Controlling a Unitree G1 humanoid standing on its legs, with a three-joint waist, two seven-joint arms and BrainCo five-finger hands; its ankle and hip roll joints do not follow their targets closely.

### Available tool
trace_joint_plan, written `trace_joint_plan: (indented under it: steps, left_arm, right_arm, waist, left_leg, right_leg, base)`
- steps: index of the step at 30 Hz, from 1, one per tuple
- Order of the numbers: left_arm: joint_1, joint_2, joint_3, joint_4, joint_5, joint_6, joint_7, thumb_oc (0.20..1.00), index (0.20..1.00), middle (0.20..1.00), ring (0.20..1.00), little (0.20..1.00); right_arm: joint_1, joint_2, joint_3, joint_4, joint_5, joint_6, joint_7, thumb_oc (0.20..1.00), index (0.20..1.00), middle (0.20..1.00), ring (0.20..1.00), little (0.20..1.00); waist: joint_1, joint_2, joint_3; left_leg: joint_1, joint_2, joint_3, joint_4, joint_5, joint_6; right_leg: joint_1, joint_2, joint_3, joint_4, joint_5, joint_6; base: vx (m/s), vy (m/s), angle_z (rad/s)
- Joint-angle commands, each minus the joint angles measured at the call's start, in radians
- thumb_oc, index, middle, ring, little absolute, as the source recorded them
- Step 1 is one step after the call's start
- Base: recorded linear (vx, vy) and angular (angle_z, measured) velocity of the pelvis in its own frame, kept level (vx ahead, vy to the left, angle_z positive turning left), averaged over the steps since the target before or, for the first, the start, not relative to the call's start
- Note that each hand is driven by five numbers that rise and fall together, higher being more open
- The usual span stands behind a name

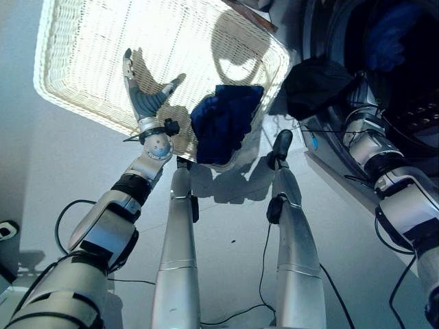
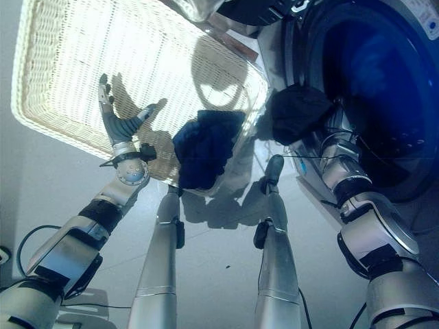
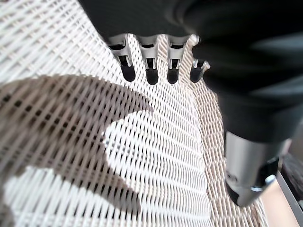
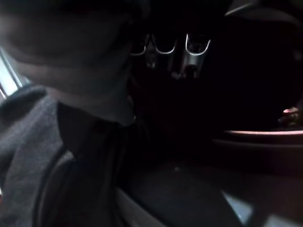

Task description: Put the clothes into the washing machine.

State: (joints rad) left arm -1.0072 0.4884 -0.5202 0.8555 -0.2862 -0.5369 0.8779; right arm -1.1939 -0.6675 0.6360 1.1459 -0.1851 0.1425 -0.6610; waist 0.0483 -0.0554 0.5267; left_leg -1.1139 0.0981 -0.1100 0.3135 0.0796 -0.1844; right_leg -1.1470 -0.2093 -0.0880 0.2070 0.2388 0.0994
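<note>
Left hand (image 1: 140, 96) raised over the white wicker basket (image 1: 75, 65), fingers straight and spread, thumb out to the side, nothing held; in its own wrist view dark fingertips (image 3: 150, 75) in a row above the bare weave of the basket floor, a hand-shaped shadow across it. Just beside that hand, toward the robot's right, a crumpled dark blue garment (image 1: 225, 122) lying inside the basket, against its near rim. Right hand (image 4: 170, 52) reaching toward the opening of the washing machine (image 2: 384, 89), in both eye views a black garment (image 2: 296, 113) bunched just beside it; in the right wrist view a few fingers faintly outlined against a very dark background, with grey-black cloth (image 4: 42, 156) lying close beside the wrist cover. Cannot tell from any view whether those fingers are curled on the cloth or straight. Black garment at the lower left edge of the round door opening, touching or just over the drum's rim, well apart from the blue one. Deep blue shape inside the drum (image 1: 387, 34), too dim to identify. Basket tilted on the pale floor (image 1: 41, 171), just beside the machine's front.
</note>
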Motion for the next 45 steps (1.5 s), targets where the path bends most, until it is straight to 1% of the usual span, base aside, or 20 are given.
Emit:
trace_joint_plan:
  steps: [1, 8, 11, 15, 16, 20, 21, 23, 25, 26, 27, 30, 32, 33, 34, 36, 39, 40, 41, 45]
  left_arm:
    - [0.0, -0.019, 0.041, -0.018, 0.053, -0.046, 0.022, 1.0, 1.0, 1.0, 1.0, 1.0]
    - [0.001, -0.02, 0.044, -0.022, 0.05, -0.046, 0.018, 1.0, 1.0, 1.0, 1.0, 1.0]
    - [0.0, -0.014, 0.042, -0.027, 0.045, -0.04, 0.022, 1.0, 1.0, 1.0, 1.0, 1.0]
    - [0.0, -0.014, 0.042, -0.027, 0.045, -0.04, 0.022, 1.0, 1.0, 1.0, 1.0, 1.0]
    - [0.01, 0.001, 0.037, -0.037, 0.039, -0.038, 0.023, 1.0, 1.0, 1.0, 1.0, 1.0]
    - [0.012, 0.004, 0.037, -0.039, 0.04, -0.037, 0.023, 1.0, 1.0, 1.0, 1.0, 1.0]
    - [0.057, 0.035, 0.053, -0.077, 0.072, -0.032, 0.029, 1.0, 1.0, 1.0, 1.0, 1.0]
    - [0.124, 0.064, 0.079, -0.122, 0.084, -0.045, 0.036, 1.0, 1.0, 1.0, 1.0, 1.0]
    - [0.166, 0.09, 0.1, -0.159, 0.073, -0.035, 0.033, 1.0, 1.0, 1.0, 1.0, 1.0]
    - [0.166, 0.111, 0.097, -0.164, 0.045, -0.025, 0.021, 1.0, 1.0, 1.0, 1.0, 1.0]
    - [0.16, 0.121, 0.093, -0.161, 0.028, -0.02, 0.009, 1.0, 1.0, 1.0, 1.0, 1.0]
    - [0.149, 0.128, 0.088, -0.142, 0.012, -0.021, -0.009, 1.0, 1.0, 1.0, 1.0, 1.0]
    - [0.138, 0.13, 0.082, -0.131, 0.005, -0.022, -0.015, 1.0, 1.0, 1.0, 1.0, 1.0]
    - [0.133, 0.129, 0.08, -0.124, 0.003, -0.024, -0.018, 1.0, 1.0, 1.0, 1.0, 1.0]
    - [0.13, 0.126, 0.079, -0.118, 0.002, -0.027, -0.02, 1.0, 1.0, 1.0, 1.0, 1.0]
    - [0.125, 0.122, 0.074, -0.11, -0.002, -0.028, -0.018, 1.0, 1.0, 1.0, 1.0, 1.0]
    - [0.122, 0.12, 0.075, -0.097, -0.016, -0.039, -0.023, 1.0, 1.0, 1.0, 1.0, 1.0]
    - [0.122, 0.122, 0.076, -0.096, -0.019, -0.043, -0.028, 1.0, 1.0, 1.0, 1.0, 1.0]
    - [0.122, 0.122, 0.077, -0.095, -0.021, -0.044, -0.031, 1.0, 1.0, 1.0, 1.0, 1.0]
    - [0.101, 0.129, 0.071, -0.087, -0.038, -0.044, -0.054, 1.0, 1.0, 1.0, 1.0, 1.0]
  right_arm:
    - [0.011, -0.041, 0.047, 0.016, -0.009, 0.018, -0.016, 0.2, 0.2, 0.2, 0.2, 0.2]
    - [-0.013, -0.043, 0.039, 0.009, 0.051, -0.004, -0.051, 0.2, 0.2, 0.2, 0.2, 0.2]
    - [-0.016, -0.051, 0.021, 0.003, 0.171, -0.027, -0.069, 0.2, 0.2, 0.2, 0.2, 0.2]
    - [-0.016, -0.051, 0.021, 0.003, 0.171, -0.027, -0.069, 0.2, 0.2, 0.2, 0.2, 0.2]
    - [-0.017, -0.077, -0.022, -0.013, 0.355, -0.042, -0.117, 0.2, 0.2, 0.2, 0.2, 0.2]
    - [-0.018, -0.081, -0.027, -0.015, 0.384, -0.045, -0.134, 0.2, 0.2, 0.2, 0.2, 0.2]
    - [-0.036, -0.145, -0.162, -0.025, 0.675, -0.149, -0.266, 0.2, 0.2, 0.2, 0.2, 0.2]
    - [-0.058, -0.198, -0.271, -0.061, 0.852, -0.306, -0.415, 0.2, 0.2, 0.2, 0.2, 0.2]
    - [-0.061, -0.264, -0.335, -0.096, 0.965, -0.432, -0.511, 0.2, 0.2, 0.2, 0.2, 0.2]
    - [-0.065, -0.322, -0.344, -0.125, 0.998, -0.468, -0.547, 0.2, 0.2, 0.2, 0.2, 0.2]
    - [-0.072, -0.342, -0.339, -0.112, 1.003, -0.47, -0.536, 0.2, 0.2, 0.2, 0.2, 0.2]
    - [-0.086, -0.345, -0.333, -0.091, 0.989, -0.472, -0.512, 0.213, 0.213, 0.213, 0.213, 0.213]
    - [-0.1, -0.331, -0.317, -0.089, 0.982, -0.475, -0.517, 0.31, 0.31, 0.31, 0.31, 0.31]
    - [-0.109, -0.323, -0.31, -0.088, 0.977, -0.469, -0.523, 0.294, 0.294, 0.294, 0.294, 0.294]
    - [-0.115, -0.316, -0.306, -0.083, 0.976, -0.469, -0.524, 0.322, 0.322, 0.322, 0.322, 0.322]
    - [-0.123, -0.304, -0.304, -0.077, 0.958, -0.47, -0.519, 0.476, 0.476, 0.476, 0.476, 0.476]
    - [-0.14, -0.28, -0.287, -0.09, 0.918, -0.45, -0.546, 0.561, 0.561, 0.561, 0.561, 0.561]
    - [-0.139, -0.275, -0.285, -0.093, 0.919, -0.435, -0.541, 1.0, 1.0, 1.0, 1.0, 1.0]
    - [-0.138, -0.273, -0.286, -0.094, 0.914, -0.425, -0.537, 1.0, 1.0, 1.0, 1.0, 1.0]
    - [-0.159, -0.264, -0.24, -0.073, 0.888, -0.312, -0.481, 1.0, 1.0, 1.0, 1.0, 1.0]
  waist:
    - [-0.011, 0.068, -0.007]
    - [-0.007, 0.071, -0.007]
    - [-0.008, 0.07, -0.007]
    - [-0.008, 0.07, -0.007]
    - [-0.01, 0.067, -0.007]
    - [-0.01, 0.066, -0.007]
    - [-0.011, 0.056, -0.007]
    - [-0.01, 0.044, -0.007]
    - [-0.019, 0.026, -0.007]
    - [-0.028, 0.007, -0.007]
    - [-0.028, 0.002, -0.007]
    - [-0.025, -0.002, -0.007]
    - [-0.02, 0.001, -0.007]
    - [-0.017, 0.004, -0.007]
    - [-0.015, 0.007, -0.007]
    - [-0.013, 0.014, -0.007]
    - [-0.009, 0.021, -0.007]
    - [-0.008, 0.023, -0.007]
    - [-0.007, 0.023, -0.007]
    - [-0.004, 0.021, -0.007]
  left_leg:
    - [0.007, -0.046, 0.005, -0.04, 0.019, 0.079]
    - [0.005, -0.045, -0.001, -0.04, 0.021, 0.077]
    - [0.006, -0.043, -0.002, -0.038, 0.02, 0.075]
    - [0.006, -0.043, -0.002, -0.038, 0.02, 0.075]
    - [0.008, -0.039, -0.008, -0.03, 0.014, 0.072]
    - [0.009, -0.039, -0.009, -0.028, 0.013, 0.071]
    - [0.012, -0.033, -0.018, -0.016, -0.009, 0.071]
    - [0.021, -0.027, -0.026, -0.02, -0.026, 0.069]
    - [0.029, -0.02, -0.024, -0.024, -0.021, 0.07]
    - [0.041, -0.016, -0.026, -0.027, -0.02, 0.073]
    - [0.046, -0.015, -0.029, -0.026, -0.02, 0.073]
    - [0.054, -0.017, -0.034, -0.026, -0.022, 0.076]
    - [0.059, -0.02, -0.038, -0.031, -0.023, 0.078]
    - [0.06, -0.023, -0.039, -0.034, -0.023, 0.078]
    - [0.061, -0.025, -0.039, -0.038, -0.022, 0.078]
    - [0.062, -0.029, -0.039, -0.043, -0.022, 0.079]
    - [0.065, -0.035, -0.037, -0.048, -0.023, 0.079]
    - [0.066, -0.035, -0.035, -0.051, -0.022, 0.079]
    - [0.067, -0.035, -0.034, -0.053, -0.022, 0.079]
    - [0.069, -0.035, -0.031, -0.054, -0.019, 0.08]
  right_leg:
    - [-0.021, 0.009, -0.033, 0.098, -0.033, 0.086]
    - [-0.023, 0.008, -0.032, 0.1, -0.032, 0.086]
    - [-0.023, 0.01, -0.031, 0.102, -0.033, 0.085]
    - [-0.023, 0.01, -0.031, 0.102, -0.033, 0.085]
    - [-0.021, 0.013, -0.026, 0.105, -0.033, 0.084]
    - [-0.021, 0.013, -0.026, 0.105, -0.033, 0.084]
    - [-0.013, 0.015, -0.024, 0.103, -0.034, 0.09]
    - [0.004, 0.025, -0.03, 0.089, -0.039, 0.094]
    - [0.017, 0.031, -0.034, 0.085, -0.037, 0.094]
    - [0.029, 0.037, -0.034, 0.085, -0.039, 0.094]
    - [0.034, 0.037, -0.034, 0.088, -0.041, 0.093]
    - [0.042, 0.038, -0.035, 0.089, -0.044, 0.093]
    - [0.047, 0.037, -0.038, 0.083, -0.046, 0.092]
    - [0.048, 0.036, -0.039, 0.081, -0.047, 0.091]
    - [0.049, 0.036, -0.039, 0.079, -0.048, 0.09]
    - [0.048, 0.034, -0.038, 0.077, -0.05, 0.089]
    - [0.051, 0.035, -0.038, 0.07, -0.054, 0.088]
    - [0.054, 0.034, -0.039, 0.067, -0.054, 0.088]
    - [0.055, 0.034, -0.04, 0.066, -0.055, 0.088]
    - [0.062, 0.032, -0.044, 0.058, -0.054, 0.088]
  base:
    - [0.0, 0.0, 0.0]
    - [0.0, 0.0, 0.0]
    - [0.0, 0.0, 0.0]
    - [0.0, 0.0, 0.0]
    - [0.0, 0.0, 0.0]
    - [0.0, -0.015, 0.0]
    - [0.01, -0.08, -0.01]
    - [0.01, -0.044, -0.01]
    - [-0.01, 0.028, -0.01]
    - [-0.02, 0.062, -0.05]
    - [-0.01, 0.051, -0.06]
    - [0.0, 0.003, -0.01]
    - [0.0, 0.0, 0.0]
    - [0.0, 0.0, 0.0]
    - [0.01, 0.016, -0.04]
    - [0.0, 0.006, -0.02]
    - [0.0, 0.0, 0.0]
    - [0.0, 0.0, 0.0]
    - [0.0, 0.0, 0.0]
    - [0.0, 0.0, 0.0]
